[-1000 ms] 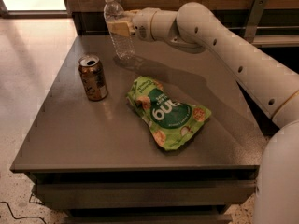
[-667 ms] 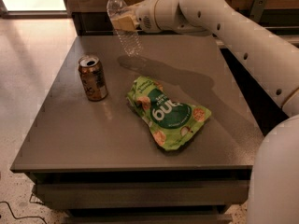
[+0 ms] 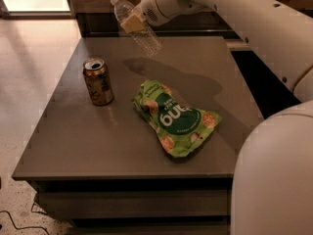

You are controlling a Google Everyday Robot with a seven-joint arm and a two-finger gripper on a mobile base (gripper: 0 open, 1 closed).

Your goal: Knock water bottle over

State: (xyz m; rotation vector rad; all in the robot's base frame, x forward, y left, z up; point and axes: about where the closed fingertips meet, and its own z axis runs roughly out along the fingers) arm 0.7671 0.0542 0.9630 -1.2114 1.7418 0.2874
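Gripper [image 3: 133,21] at upper centre is clamping the water bottle [image 3: 146,39] mid-body, bottle leaning cap toward upper left over the far table [image 3: 98,146] edge; I'm failing to read the green pouch [image 3: 178,121] lettering.

We see the water bottle [image 3: 147,39], upright a second ago, now tipped sharply, cap leaning left, base risen off the table [image 3: 98,141]. The gripper [image 3: 132,22], clasping its middle above the far edge, has rotated as the arm swung higher.
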